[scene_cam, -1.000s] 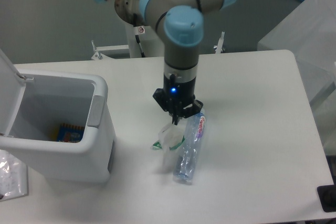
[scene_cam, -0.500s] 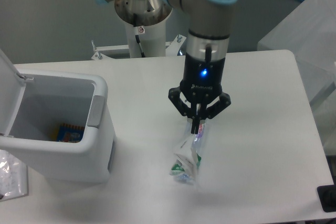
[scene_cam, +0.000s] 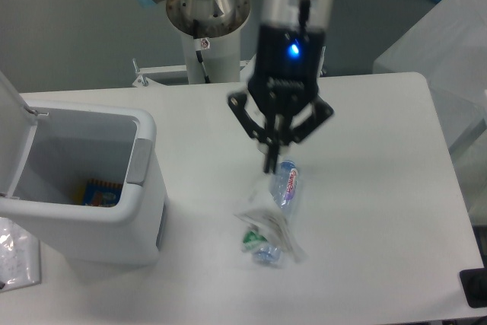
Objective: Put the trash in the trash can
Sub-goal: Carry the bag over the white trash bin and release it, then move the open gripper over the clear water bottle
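Note:
My gripper (scene_cam: 269,164) is shut on the top of the crumpled clear wrapper (scene_cam: 263,217), which hangs below the fingertips with its green bit low on the left. The wrapper dangles in front of the crushed clear bottle (scene_cam: 288,183), which lies on the white table with its white-pink label toward the gripper. The trash can (scene_cam: 141,205), white with a grey panel, stands at the left with its lid (scene_cam: 11,136) open. The gripper is well to the right of the can.
A blue-and-orange item (scene_cam: 102,192) lies inside the can. A clear plastic bag (scene_cam: 15,261) lies at the front left corner. A black object (scene_cam: 475,287) sits at the lower right. A second table (scene_cam: 445,32) stands at the far right.
The gripper has risen and shifted a little with the wrapper in it, so the wrapper now hangs off the table beside the bottle. The bottle has stayed on the table.

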